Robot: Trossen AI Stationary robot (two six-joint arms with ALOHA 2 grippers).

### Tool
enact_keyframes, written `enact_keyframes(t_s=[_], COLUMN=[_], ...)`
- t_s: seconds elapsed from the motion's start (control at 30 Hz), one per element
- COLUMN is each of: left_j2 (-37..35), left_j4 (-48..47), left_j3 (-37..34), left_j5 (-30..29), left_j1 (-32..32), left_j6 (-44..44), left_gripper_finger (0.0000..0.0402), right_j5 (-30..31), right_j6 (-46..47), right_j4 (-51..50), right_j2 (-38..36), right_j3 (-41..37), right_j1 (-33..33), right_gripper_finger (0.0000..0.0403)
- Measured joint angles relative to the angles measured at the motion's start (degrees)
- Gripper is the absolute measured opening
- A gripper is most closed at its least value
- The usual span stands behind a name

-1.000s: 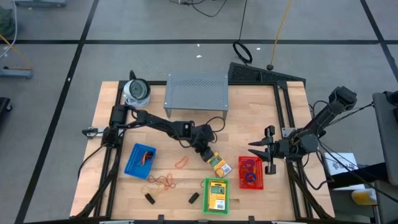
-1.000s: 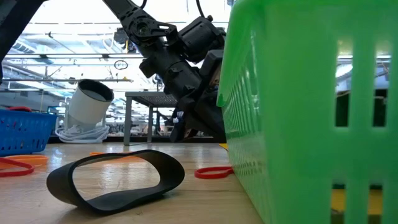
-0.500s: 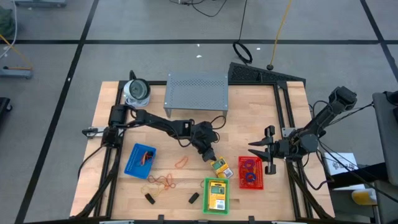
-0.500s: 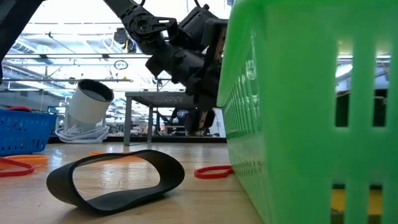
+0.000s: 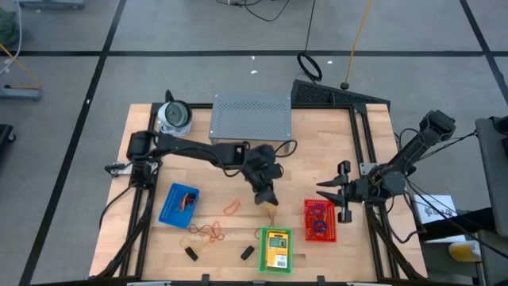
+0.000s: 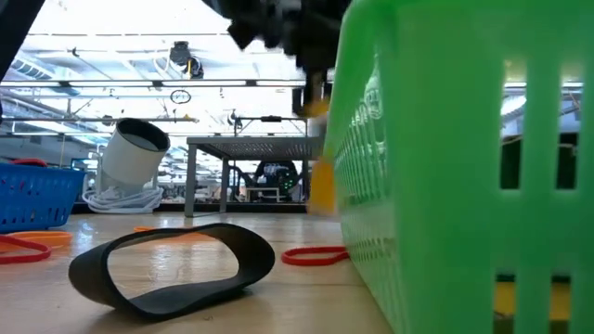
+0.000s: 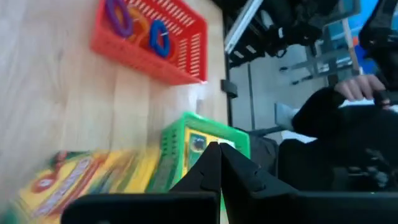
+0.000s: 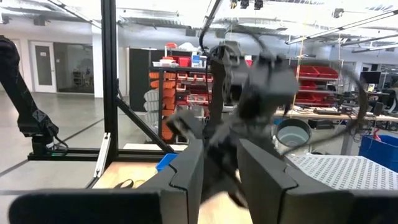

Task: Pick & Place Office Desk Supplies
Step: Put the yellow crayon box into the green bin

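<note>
My left gripper (image 5: 267, 197) hangs over the table's middle, just far of the green basket (image 5: 276, 249), and is shut on a yellow-orange crayon box (image 5: 272, 209). In the low view the box (image 6: 322, 181) hangs blurred below the gripper, clear of the table. The left wrist view shows the box (image 7: 81, 183) beside my shut fingers. A second crayon box (image 5: 276, 248) lies in the green basket. My right gripper (image 5: 329, 193) waits open and empty beside the red basket (image 5: 320, 220). Rubber-band loops (image 5: 231, 208) and wide black bands (image 5: 247, 253) lie on the wood. My left gripper holds the crayon box by its upper end (image 6: 319, 109), the fingers coming in at a slant, more sideways than down. The box hangs below the fingers, roughly on end, lifted clear of the table. The gripper hides the place of contact, so I cannot tell the kind of hold.
A blue basket (image 5: 178, 205) stands at the near left. The grey perforated shelf (image 5: 250, 117) and a round white-grey object (image 5: 175, 117) stand at the far edge. More rubber bands (image 5: 208, 232) and a wide black band (image 5: 191, 253) lie near the front edge.
My left gripper has come down on the crayon box that lay flat near the green basket, then gone up with it. The box has left the table and now hangs on end below the fingers. My right arm has kept still.
</note>
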Motion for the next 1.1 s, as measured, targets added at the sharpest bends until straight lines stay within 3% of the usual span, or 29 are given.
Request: enact_keyframes(t_s=[0.3, 0.53, 0.6, 0.97, 1.1], left_j2=[-6.21, -8.54, -8.41, -8.12, -8.12], left_j4=[-12.73, -29.27, -31.65, -30.76, -30.74], left_j3=[6.88, 6.74, 6.68, 6.65, 6.65], left_j5=[-2.82, -27.7, -30.62, -32.09, -32.08], left_j1=[-3.89, -6.82, -7.58, -8.75, -8.75], left_j6=[6.14, 9.94, 9.95, 10.11, 10.12], left_gripper_finger=[0.0, 0.0008, 0.0013, 0.0004, 0.0019], right_j5=[1.35, 1.44, 1.45, 1.42, 1.4], right_j6=[0.02, 0.09, 0.11, 0.13, 0.11], right_j4=[-0.2, -0.38, -0.35, -0.42, -0.44], right_j2=[0.0, 0.02, 0.0, 0.02, 0.02], right_j3=[-0.04, -0.04, -0.04, -0.04, -0.04], right_j1=[0.02, 0.02, 0.0, 0.0, 0.0], right_gripper_finger=[0.0089, 0.0089, 0.0089, 0.0089, 0.0089])
